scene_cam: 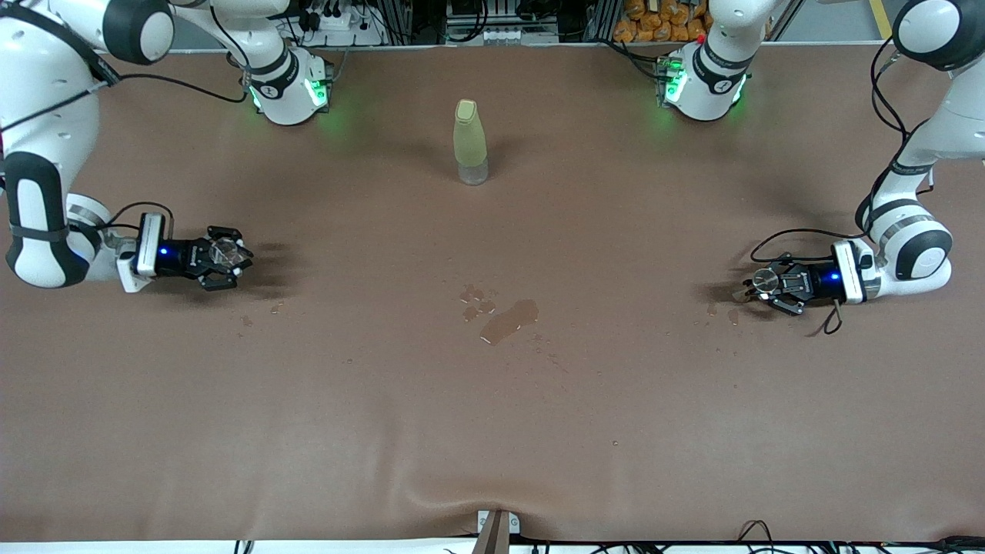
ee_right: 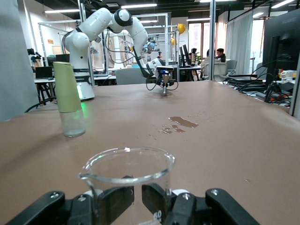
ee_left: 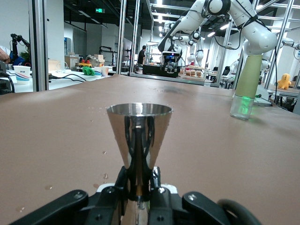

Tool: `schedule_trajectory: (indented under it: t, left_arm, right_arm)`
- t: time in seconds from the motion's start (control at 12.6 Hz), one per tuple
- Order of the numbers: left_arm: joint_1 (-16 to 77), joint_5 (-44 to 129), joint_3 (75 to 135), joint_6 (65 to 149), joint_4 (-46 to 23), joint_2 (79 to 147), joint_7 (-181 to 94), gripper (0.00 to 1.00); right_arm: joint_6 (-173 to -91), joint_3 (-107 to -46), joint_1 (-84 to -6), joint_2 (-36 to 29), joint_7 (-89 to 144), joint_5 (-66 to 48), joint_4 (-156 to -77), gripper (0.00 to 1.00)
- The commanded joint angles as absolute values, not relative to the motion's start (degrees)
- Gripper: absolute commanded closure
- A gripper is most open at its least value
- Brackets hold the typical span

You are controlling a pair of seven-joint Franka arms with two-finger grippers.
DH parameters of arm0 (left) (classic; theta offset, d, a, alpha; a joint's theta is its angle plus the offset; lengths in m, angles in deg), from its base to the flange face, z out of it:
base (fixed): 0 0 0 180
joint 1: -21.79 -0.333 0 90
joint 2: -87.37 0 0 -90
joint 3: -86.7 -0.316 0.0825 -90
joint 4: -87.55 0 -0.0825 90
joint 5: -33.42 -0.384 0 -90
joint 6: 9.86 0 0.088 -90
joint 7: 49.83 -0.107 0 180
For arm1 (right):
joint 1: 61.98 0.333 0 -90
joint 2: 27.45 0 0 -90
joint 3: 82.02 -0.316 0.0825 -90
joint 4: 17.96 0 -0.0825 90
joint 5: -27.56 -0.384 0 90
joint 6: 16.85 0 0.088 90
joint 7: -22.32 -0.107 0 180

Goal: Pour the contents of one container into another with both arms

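The left claw (scene_cam: 758,288) grips a polished steel cone cup (ee_left: 139,133); the right claw (scene_cam: 231,260) clasps a clear glass beaker (ee_right: 126,176) over the puddled brown surface (scene_cam: 492,415).

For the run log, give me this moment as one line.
left gripper: shut on metal cup, low over table | right gripper: shut on glass beaker | bottle: upright | puddle: mid-table

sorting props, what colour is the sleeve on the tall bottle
Pale yellow-green sleeve on the tall clear-based bottle; right wrist view shows it best.
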State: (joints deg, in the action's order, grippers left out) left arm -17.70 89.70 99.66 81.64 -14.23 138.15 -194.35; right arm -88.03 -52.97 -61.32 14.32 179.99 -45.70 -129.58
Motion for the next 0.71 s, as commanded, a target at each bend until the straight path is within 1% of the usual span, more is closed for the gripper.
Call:
schedule_trajectory:
  t: [0.0,0.4,0.47,0.63]
  left_arm:
    - [-18.20,88.27,99.88,80.23,-12.74,139.22,-194.94,1.00]
    - [-18.72,88.35,99.88,78.92,-12.91,139.31,-195.03,1.00]
    - [-18.98,88.35,99.88,78.91,-12.91,139.22,-195.03,0.96]
    - [-18.99,88.27,99.88,78.91,-12.83,139.05,-195.29,0.85]
  right_arm:
    - [-86.37,-54.59,-62.59,19.30,187.46,-48.98,-124.94,1.00]
    - [-87.07,-56.96,-62.59,24.75,188.08,-54.00,-121.06,1.00]
    - [-87.07,-56.97,-62.50,25.63,188.17,-54.96,-120.71,1.00]
    - [-87.51,-56.97,-62.59,26.87,188.26,-55.59,-120.53,1.00]
